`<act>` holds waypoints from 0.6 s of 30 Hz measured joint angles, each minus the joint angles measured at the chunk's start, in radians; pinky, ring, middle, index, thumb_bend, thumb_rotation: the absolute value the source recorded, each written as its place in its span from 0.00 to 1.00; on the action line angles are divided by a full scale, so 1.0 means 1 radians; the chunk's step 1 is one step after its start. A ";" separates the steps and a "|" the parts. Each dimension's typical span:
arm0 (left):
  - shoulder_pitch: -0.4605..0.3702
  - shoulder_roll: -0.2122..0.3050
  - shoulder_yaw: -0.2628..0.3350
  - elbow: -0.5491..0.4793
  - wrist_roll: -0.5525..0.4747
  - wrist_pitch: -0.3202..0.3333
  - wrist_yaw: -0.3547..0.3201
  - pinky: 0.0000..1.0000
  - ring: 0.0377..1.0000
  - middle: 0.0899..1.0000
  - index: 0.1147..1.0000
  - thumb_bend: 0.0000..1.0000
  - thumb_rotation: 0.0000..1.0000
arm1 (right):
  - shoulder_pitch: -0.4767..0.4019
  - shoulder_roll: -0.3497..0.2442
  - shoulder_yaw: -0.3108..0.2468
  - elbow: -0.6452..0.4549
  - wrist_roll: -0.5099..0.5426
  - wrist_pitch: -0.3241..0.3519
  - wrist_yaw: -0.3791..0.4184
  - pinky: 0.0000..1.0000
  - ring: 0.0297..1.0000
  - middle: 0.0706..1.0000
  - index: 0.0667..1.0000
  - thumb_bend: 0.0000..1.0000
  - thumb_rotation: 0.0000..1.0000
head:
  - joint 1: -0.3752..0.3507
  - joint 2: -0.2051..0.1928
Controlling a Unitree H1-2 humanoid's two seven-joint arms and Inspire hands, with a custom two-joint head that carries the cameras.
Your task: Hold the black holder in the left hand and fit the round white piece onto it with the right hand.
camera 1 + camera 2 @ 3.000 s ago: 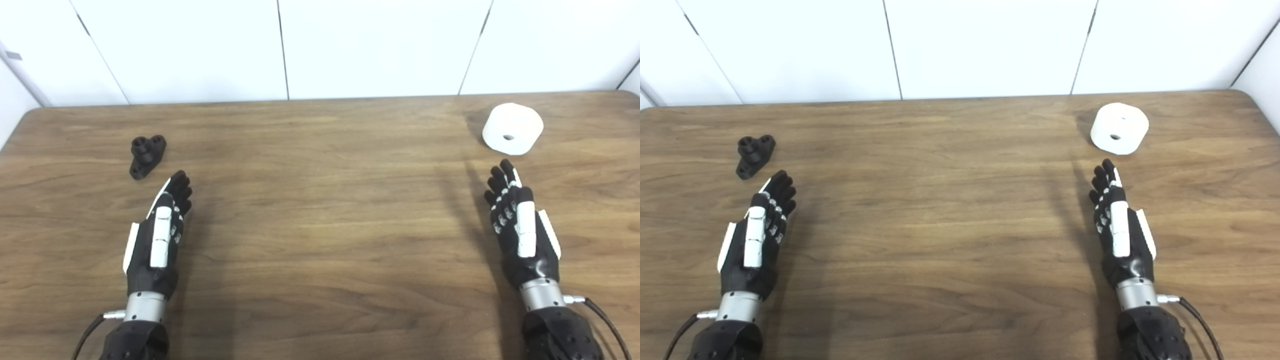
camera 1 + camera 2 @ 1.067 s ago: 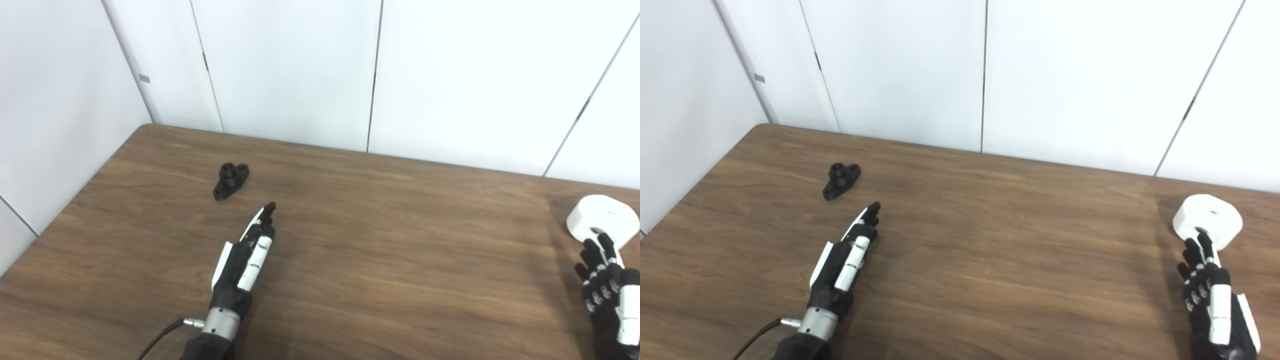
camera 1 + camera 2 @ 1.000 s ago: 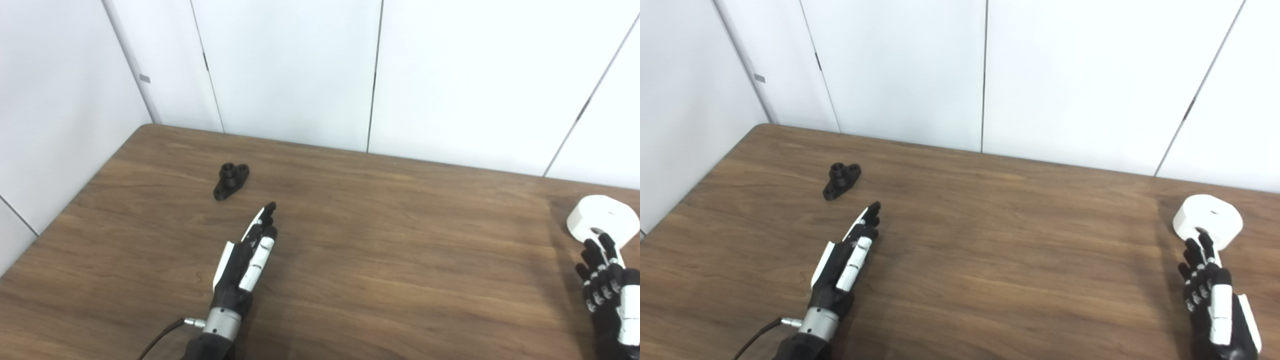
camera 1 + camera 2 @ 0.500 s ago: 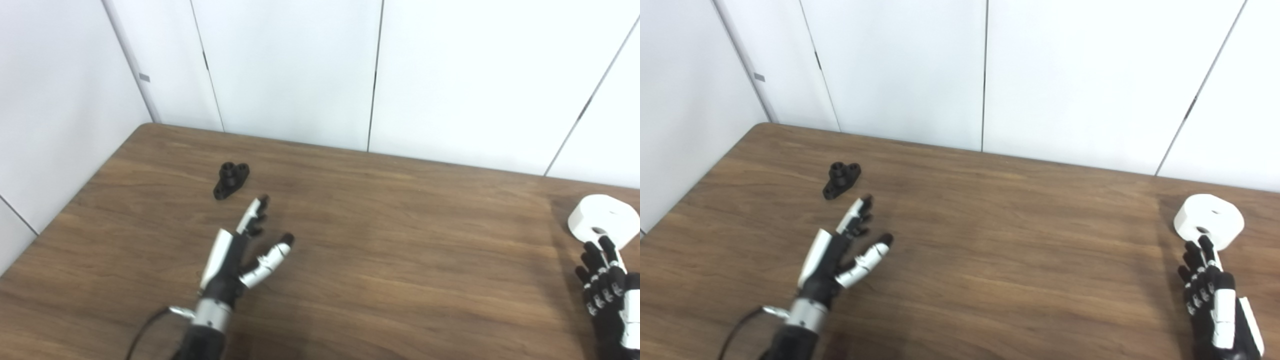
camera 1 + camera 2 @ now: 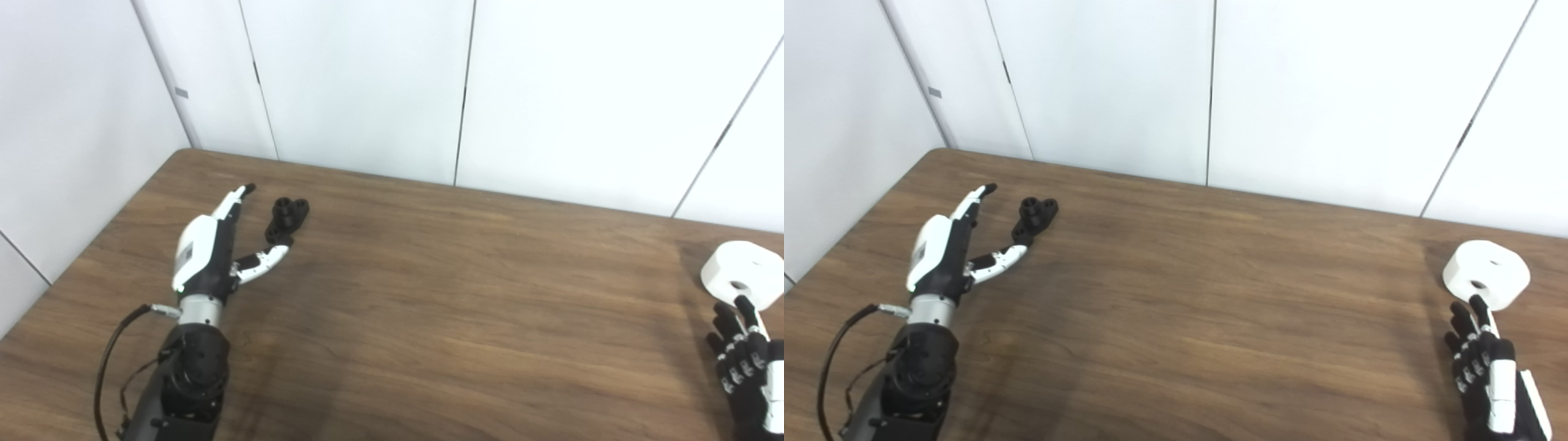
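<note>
The black holder [image 5: 286, 218] lies on the wooden table [image 5: 429, 294] at the far left. My left hand [image 5: 215, 251] is open, raised just left of the holder, fingers stretched past its left side and thumb [image 5: 263, 262] spread below its near end; it holds nothing. The round white piece [image 5: 742, 274] with a small hole sits near the table's right edge. My right hand [image 5: 1488, 373] is open, flat near the bottom right corner, fingertips just short of the white piece.
White wall panels [image 5: 367, 86] stand behind the table's far edge and along its left side. The table's left edge runs close to my left arm [image 5: 184, 380]. Bare wood lies between the two hands.
My left hand has moved forward and to the left, coming up beside the holder with its thumb spread. The right hand and both parts have stayed put.
</note>
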 measured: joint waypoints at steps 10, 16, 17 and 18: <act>-0.110 0.094 -0.030 0.151 0.104 0.045 0.038 0.96 0.97 0.95 0.83 0.83 0.43 | -0.001 0.001 0.001 -0.001 0.000 -0.001 0.000 1.00 1.00 0.96 1.00 0.60 0.98 | -0.009 0.000; -0.140 0.108 -0.111 0.223 0.186 0.146 0.017 0.99 0.99 0.96 0.82 0.90 0.53 | 0.001 0.001 0.001 -0.001 -0.002 -0.002 0.000 1.00 1.00 0.96 1.00 0.63 0.95 | -0.020 0.003; -0.148 0.109 -0.128 0.243 0.192 0.154 0.016 1.00 1.00 0.96 0.81 0.91 0.54 | 0.001 0.001 0.001 -0.001 -0.002 -0.003 0.000 1.00 1.00 0.96 1.00 0.63 0.95 | -0.021 0.005; -0.156 0.110 -0.141 0.261 0.197 0.159 0.014 1.00 1.00 0.97 0.80 0.92 0.55 | 0.001 0.001 0.001 -0.001 -0.003 -0.003 0.001 1.00 1.00 0.96 1.00 0.63 0.95 | -0.021 0.005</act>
